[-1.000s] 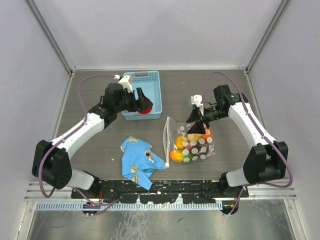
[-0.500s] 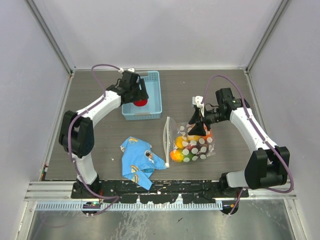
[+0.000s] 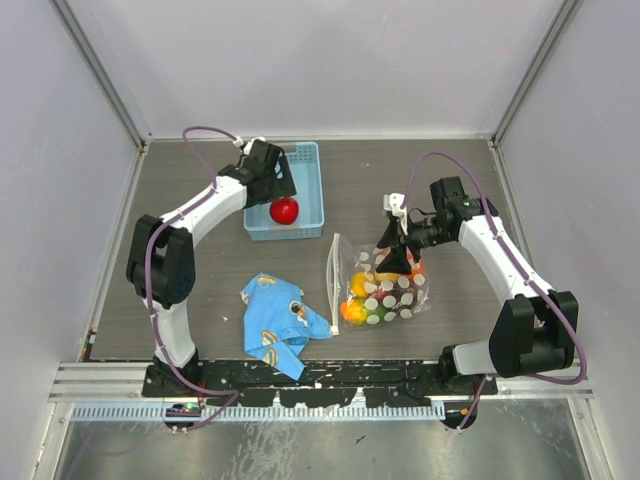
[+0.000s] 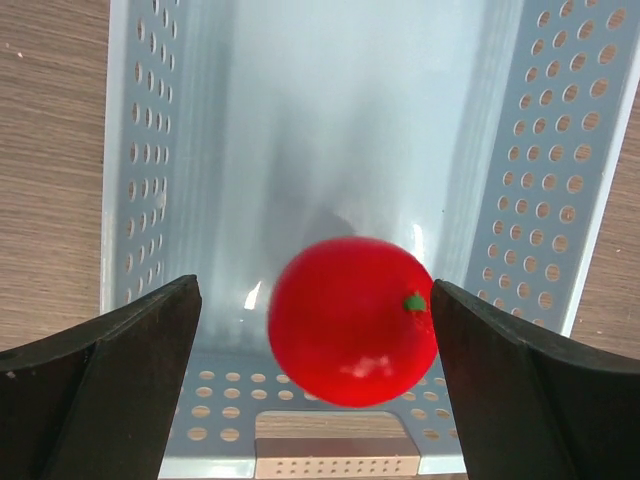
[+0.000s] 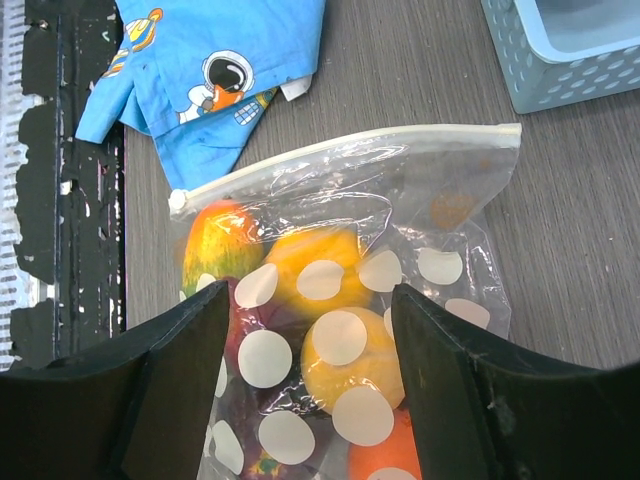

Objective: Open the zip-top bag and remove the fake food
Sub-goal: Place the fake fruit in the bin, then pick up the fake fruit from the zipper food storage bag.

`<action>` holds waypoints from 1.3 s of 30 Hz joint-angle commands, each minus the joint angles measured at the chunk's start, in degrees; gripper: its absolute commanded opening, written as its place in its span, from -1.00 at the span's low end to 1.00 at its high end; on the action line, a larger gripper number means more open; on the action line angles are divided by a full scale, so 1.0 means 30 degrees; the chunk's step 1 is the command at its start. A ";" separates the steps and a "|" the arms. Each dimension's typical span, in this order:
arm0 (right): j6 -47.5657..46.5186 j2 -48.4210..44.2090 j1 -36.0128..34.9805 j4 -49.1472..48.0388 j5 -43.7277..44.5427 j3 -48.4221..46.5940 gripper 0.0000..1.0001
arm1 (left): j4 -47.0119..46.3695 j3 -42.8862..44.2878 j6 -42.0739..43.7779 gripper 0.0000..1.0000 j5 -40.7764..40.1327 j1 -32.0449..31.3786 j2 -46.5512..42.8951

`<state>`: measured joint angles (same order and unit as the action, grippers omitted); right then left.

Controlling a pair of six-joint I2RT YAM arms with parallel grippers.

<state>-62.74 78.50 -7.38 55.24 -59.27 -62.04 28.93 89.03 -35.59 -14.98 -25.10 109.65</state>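
The zip-top bag point(image 3: 382, 288) point(image 5: 400, 220) lies on the table, its white zip strip point(image 3: 333, 285) point(image 5: 350, 150) on the left edge. Inside show several pieces of fake food point(image 3: 362, 305) point(image 5: 340, 350), yellow, orange and dark. One red piece point(image 3: 285, 210) point(image 4: 352, 320) sits loose in the light blue basket point(image 3: 312, 185) point(image 4: 150, 150). My left gripper point(image 3: 274, 182) point(image 4: 315, 285) hangs open over the basket, with the red piece blurred below and between its fingers. My right gripper point(image 3: 395, 258) point(image 5: 310, 290) stands open just above the bag's right part, holding nothing.
A crumpled blue cartoon-print cloth point(image 3: 278, 322) point(image 5: 210, 70) lies left of the bag near the front edge. The basket's corner point(image 5: 560, 50) shows at the upper right of the right wrist view. Grey walls enclose the table on three sides.
My left gripper has carried the red piece over the basket, opened and let it go; it now lies in the basket. My right gripper has widened a little above the bag.
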 commanded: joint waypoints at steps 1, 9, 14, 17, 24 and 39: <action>-0.0113 -0.0343 0.0062 -0.0340 -0.0757 0.0118 0.42 | -0.1314 -0.0175 -0.0068 0.96 -0.0840 0.0077 -0.1732; -0.2359 -0.1246 0.0058 0.0064 -0.1772 0.0980 0.52 | -0.6963 -0.5847 0.1623 0.96 0.4022 0.0621 -0.5596; -0.4103 -0.2045 0.0057 0.0383 -0.2362 0.1850 0.69 | -0.9684 -0.9396 0.1464 0.93 0.8403 0.0670 -0.8666; -0.5506 -0.2264 0.0082 0.0975 -0.2657 0.2281 0.73 | -1.0494 -1.0881 0.1126 0.72 1.1012 0.0594 -0.9872; -1.1277 -0.2070 0.0031 0.4010 -0.3148 0.2630 0.74 | -1.2995 -1.4776 0.1170 0.49 1.2613 -0.1086 -1.2933; -1.1180 -0.1837 -0.1036 0.3384 -0.0544 0.2756 0.64 | -1.8816 -2.0882 1.1059 0.25 1.2989 -0.6500 -1.4445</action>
<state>-97.38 73.01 -9.04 66.59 -62.63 -52.58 -18.59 28.45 -15.92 21.91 -41.39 65.45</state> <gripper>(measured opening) 0.833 0.620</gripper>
